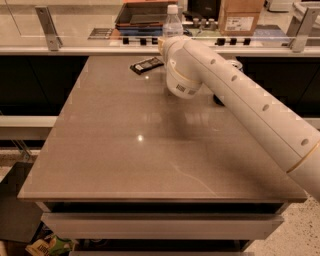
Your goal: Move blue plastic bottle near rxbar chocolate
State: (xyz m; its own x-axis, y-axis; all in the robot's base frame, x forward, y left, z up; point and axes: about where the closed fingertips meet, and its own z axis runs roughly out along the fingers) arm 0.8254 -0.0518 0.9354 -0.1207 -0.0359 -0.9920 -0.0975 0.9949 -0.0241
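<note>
The blue plastic bottle [172, 23] stands upright at the table's far edge; only its white cap and clear upper part show above my arm. The rxbar chocolate [147, 65], a flat black bar, lies on the table just left of the bottle. My gripper is hidden behind the white wrist housing [183, 75], right at the bottle's lower part. The bottle's base and any contact with it are hidden.
My white arm [250, 115] crosses the table's right half from the lower right. A dark object [218, 100] shows partly behind it. The brown table [125, 150] ends at a railing with a glass panel [75, 35]; a cardboard box [241, 15] stands beyond it.
</note>
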